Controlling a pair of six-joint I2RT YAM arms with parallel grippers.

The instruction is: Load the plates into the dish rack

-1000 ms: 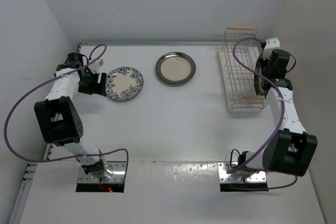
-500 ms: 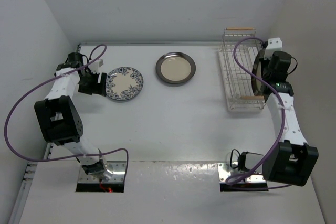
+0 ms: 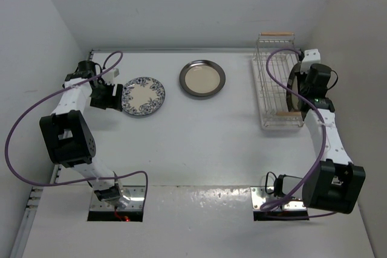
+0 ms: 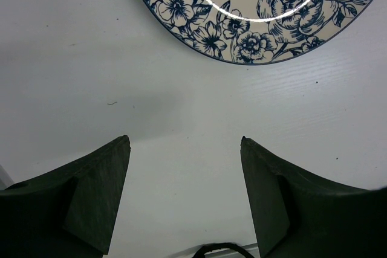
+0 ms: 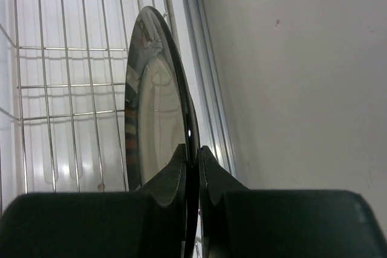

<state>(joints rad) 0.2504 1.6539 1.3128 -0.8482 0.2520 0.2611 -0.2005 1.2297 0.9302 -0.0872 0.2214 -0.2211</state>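
- Top external view: the right hand [image 3: 300, 89] is clamped on a round, glossy, dark-edged plate [image 3: 292, 86]. It holds the plate on edge over the right part of the rectangular white wire dish rack [image 3: 272, 92], which stands at the far right of the white bench [image 3: 199, 143].
- Right wrist view: its fingers [image 5: 163, 191] pinch the plate's near rim. The plate stands nearly upright, and whether it touches the wires cannot be told.
- The left hand [image 3: 117, 96] is at the far left with its jaws wide and nothing between them. It is just beside the round white plate with a blue floral pattern [image 3: 144, 96], which lies flat, and does not touch it.
- A round cream plate with a dark rim [image 3: 202, 78] lies flat at the far middle of the bench, between the floral plate and the rack.
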